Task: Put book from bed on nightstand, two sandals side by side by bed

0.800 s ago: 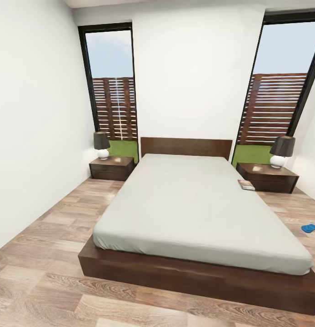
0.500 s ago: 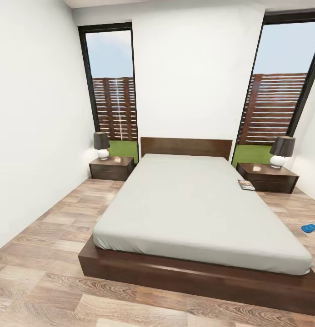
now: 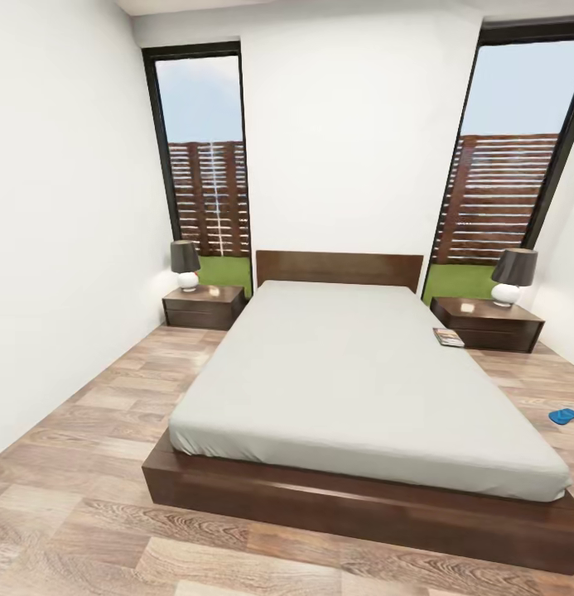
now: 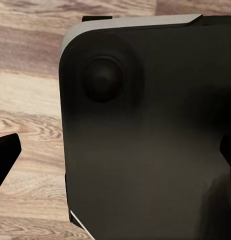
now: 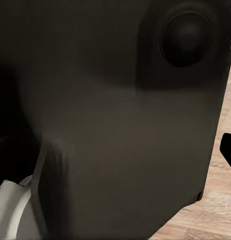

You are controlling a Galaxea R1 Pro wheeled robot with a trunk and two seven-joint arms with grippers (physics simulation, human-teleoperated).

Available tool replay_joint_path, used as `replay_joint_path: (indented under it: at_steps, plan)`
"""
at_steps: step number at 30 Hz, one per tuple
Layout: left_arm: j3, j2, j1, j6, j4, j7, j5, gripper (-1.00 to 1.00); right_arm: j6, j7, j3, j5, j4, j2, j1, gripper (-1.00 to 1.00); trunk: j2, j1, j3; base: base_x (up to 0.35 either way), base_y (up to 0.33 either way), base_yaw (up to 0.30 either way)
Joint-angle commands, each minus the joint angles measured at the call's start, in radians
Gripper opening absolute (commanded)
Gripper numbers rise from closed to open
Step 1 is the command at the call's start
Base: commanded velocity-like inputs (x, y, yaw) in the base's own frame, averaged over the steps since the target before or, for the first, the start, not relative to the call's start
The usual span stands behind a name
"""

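**Nothing shifting — robot is idling at the foot of the bed**

The book (image 3: 449,337) is lying near the mattress's right edge, towards the headboard end of the bed (image 3: 353,372), just beside the right nightstand (image 3: 487,323). One blue sandal (image 3: 563,415) is sitting on the floor (image 3: 96,397) to the bed's right; 2nd sandal isn't spotted. Left nightstand (image 3: 204,305) is well apart from the book. Vs. the earlier head views, nothing is moving — camera and objects are matching, so no task progress yet. Wrist cams are facing dark robot bodywork over wood planks; can't tell how either gripper's jaws are standing or whether anything is held.
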Motion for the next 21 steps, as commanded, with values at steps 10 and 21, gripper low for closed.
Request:
replay_joint_path:
  at_steps: [10,21]
  plan:
    - [0.0,0.0,0.0,-0.002,-0.001,0.0,0.0,1.0,0.001,0.058,-0.001,-0.002,0.0,-0.011,-0.001,1.0,0.0,0.0,0.005,0.0,0.0,-0.178]
    - [0.001,0.0,0.0,-0.002,-0.001,0.0,0.0,1.0,0.002,0.12,-0.006,-0.019,0.003,-0.071,0.0,1.0,0.0,0.0,0.013,0.0,0.0,-0.277]
